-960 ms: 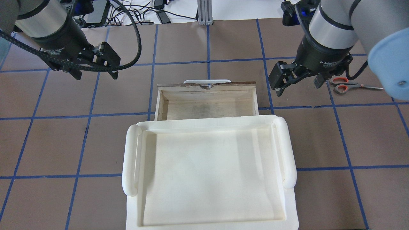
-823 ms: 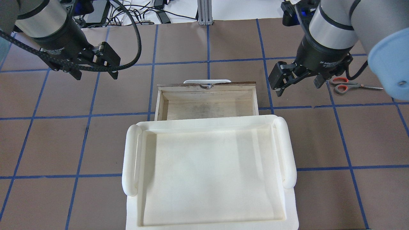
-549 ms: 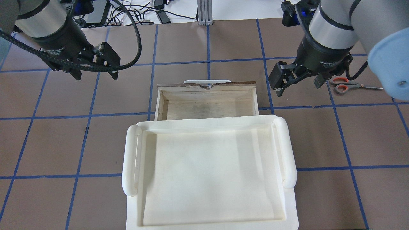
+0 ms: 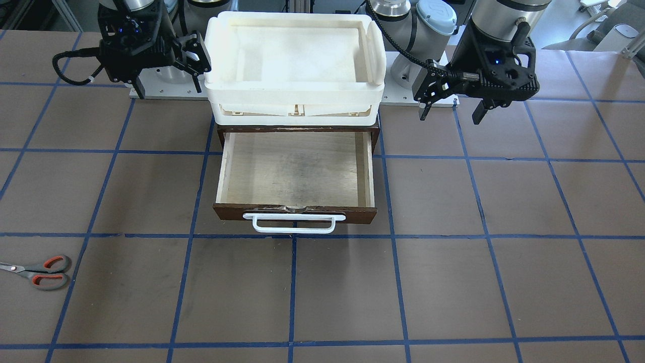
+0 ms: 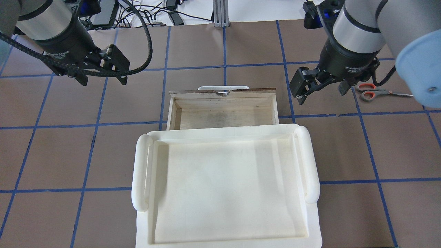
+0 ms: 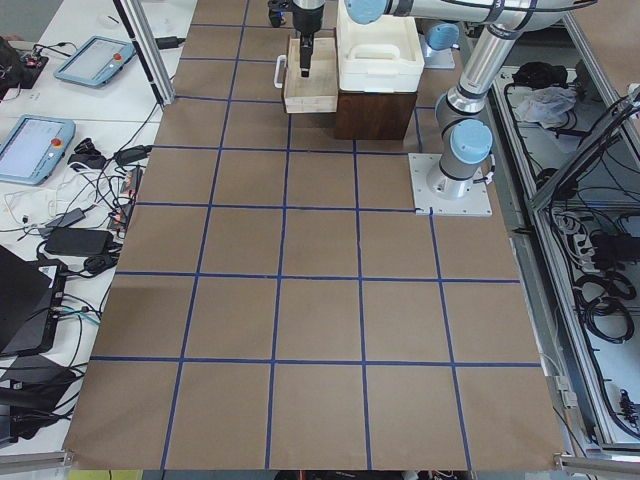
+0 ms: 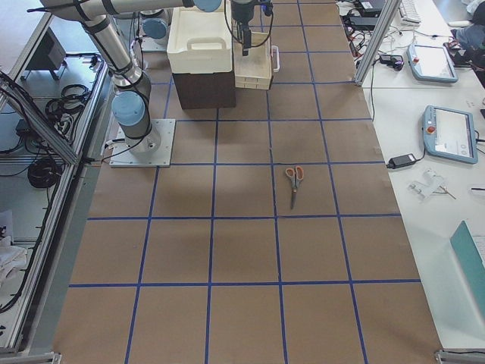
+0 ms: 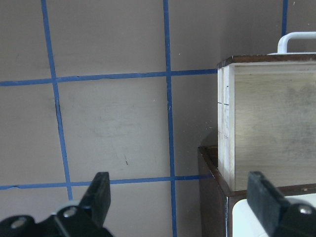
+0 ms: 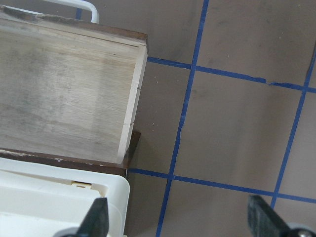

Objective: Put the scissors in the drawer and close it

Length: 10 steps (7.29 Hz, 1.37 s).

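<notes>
The scissors (image 5: 373, 92), grey handles lined orange-red, lie flat on the brown table at the far right, blades pointing right; they also show in the front view (image 4: 38, 272) and the right side view (image 7: 294, 182). The drawer (image 5: 224, 91) is pulled open and its pale plywood interior is empty; its white bar handle (image 4: 295, 223) faces away from me. My right gripper (image 5: 321, 96) is open and empty, hovering between the drawer and the scissors. My left gripper (image 5: 103, 82) is open and empty, hovering left of the drawer.
A white plastic tray (image 5: 139, 172) sits on the dark brown cabinet (image 4: 297, 130) that holds the drawer. Blue tape lines grid the table. Cables and tablets lie beyond the table's far edge (image 5: 144, 13).
</notes>
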### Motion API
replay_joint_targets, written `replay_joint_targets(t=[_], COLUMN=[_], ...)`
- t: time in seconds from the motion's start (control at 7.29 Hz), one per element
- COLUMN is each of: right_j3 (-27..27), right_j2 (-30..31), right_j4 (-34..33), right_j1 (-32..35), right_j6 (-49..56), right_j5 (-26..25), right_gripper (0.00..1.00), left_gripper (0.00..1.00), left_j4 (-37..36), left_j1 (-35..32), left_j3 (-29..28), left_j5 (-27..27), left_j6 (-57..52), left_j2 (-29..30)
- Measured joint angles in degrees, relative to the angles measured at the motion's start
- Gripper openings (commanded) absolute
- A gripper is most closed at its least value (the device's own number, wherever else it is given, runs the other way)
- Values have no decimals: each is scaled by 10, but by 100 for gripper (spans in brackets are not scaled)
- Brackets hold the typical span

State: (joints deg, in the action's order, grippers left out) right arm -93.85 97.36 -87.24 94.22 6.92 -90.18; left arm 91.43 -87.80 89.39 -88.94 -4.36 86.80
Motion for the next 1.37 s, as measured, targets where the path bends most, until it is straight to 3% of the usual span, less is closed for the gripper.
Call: replay_joint_targets(t=[0.96,1.37], right_j3=[-1,-4], right_j2=[-2,-18], right_j4=[-4,-10], right_j1=[-2,-41], right_j6=[4,91], right_j5=[-1,-1], right_gripper=[100,100], left_gripper=[100,100], left_j4=[0,0], left_j1=[0,0], left_j3=[0,0], left_j5=[0,0], left_j6=[0,0], left_j2=[1,1])
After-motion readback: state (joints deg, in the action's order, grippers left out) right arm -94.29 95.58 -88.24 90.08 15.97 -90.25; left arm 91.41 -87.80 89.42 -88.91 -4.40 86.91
